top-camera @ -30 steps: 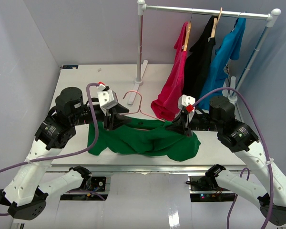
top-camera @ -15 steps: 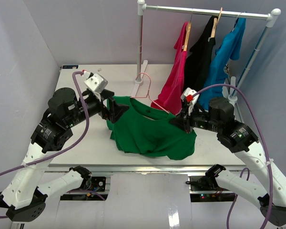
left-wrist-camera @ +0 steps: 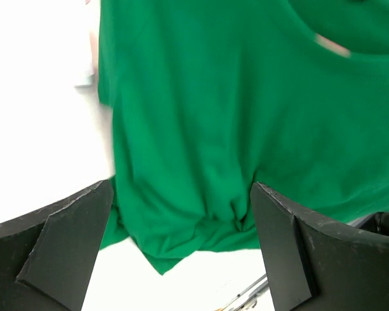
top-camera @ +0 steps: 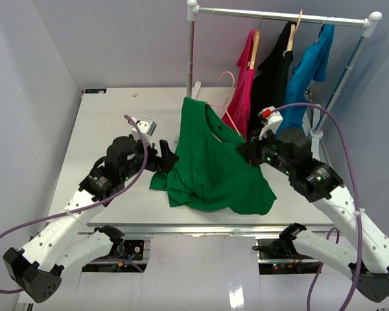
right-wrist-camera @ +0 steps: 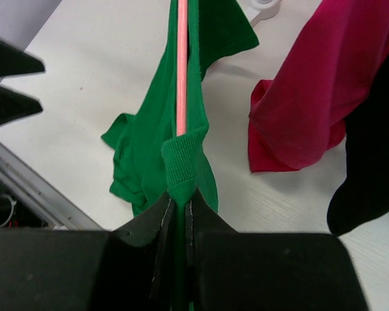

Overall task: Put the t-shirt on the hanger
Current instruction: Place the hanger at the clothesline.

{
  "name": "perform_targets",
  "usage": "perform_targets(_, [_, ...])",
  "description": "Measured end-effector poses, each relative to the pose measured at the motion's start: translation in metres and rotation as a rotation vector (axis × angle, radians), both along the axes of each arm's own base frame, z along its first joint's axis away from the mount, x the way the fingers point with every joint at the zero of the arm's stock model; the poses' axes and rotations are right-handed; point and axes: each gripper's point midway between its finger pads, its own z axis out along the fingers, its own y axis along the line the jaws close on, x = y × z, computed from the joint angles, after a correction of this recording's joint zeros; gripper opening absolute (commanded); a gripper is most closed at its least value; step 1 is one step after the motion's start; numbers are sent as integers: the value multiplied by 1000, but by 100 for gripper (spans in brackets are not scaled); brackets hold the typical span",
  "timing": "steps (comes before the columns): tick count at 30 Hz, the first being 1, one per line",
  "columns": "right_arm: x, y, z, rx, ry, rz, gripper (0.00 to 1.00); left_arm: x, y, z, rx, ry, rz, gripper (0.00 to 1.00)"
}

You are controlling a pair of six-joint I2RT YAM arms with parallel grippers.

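The green t-shirt [top-camera: 211, 162] hangs upright above the table, its hem bunched on the surface. The pink wire hanger [top-camera: 228, 79] sticks out of its neck, hook up and towards the rack. My right gripper [top-camera: 247, 148] is shut on the shirt's ribbed collar [right-wrist-camera: 181, 159], and the hanger's pink wire [right-wrist-camera: 181, 65] runs up from the jaws [right-wrist-camera: 180, 204]. My left gripper [top-camera: 167, 157] is open and empty beside the shirt's left edge. In the left wrist view its fingers [left-wrist-camera: 65, 240] stand wide apart in front of the shirt [left-wrist-camera: 246, 129].
A clothes rack [top-camera: 282, 14] stands at the back right with a magenta shirt [top-camera: 236, 116], a black shirt [top-camera: 272, 78] and a blue shirt [top-camera: 305, 78]. Its left pole [top-camera: 190, 58] rises just behind the lifted shirt. The magenta shirt [right-wrist-camera: 311, 97] lies close to my right gripper.
My right gripper has moved the shirt and hanger towards the rack. My left gripper has let go of the shirt, opened and dropped lower.
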Motion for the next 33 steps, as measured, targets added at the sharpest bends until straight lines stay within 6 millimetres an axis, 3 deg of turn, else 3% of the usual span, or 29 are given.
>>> perform_targets(2, [12,2,1,-1,16,-45,8,0,4,-2,-23,-3,32,98])
perform_targets(9, [39,18,19,38,8,-153,8,8,16,20,-167,-34,175,98])
perform_targets(17, [61,70,56,60,-56,-232,8,9,21,14,-148,67,244,98])
perform_targets(22, [86,73,73,82,-95,-344,8,-8,33,28,-153,27,230,98])
perform_targets(28, [109,73,75,61,-116,-457,8,-27,42,48,-176,-44,190,98])
perform_targets(33, [131,86,89,54,-137,-512,8,-33,46,45,-152,-47,175,98])
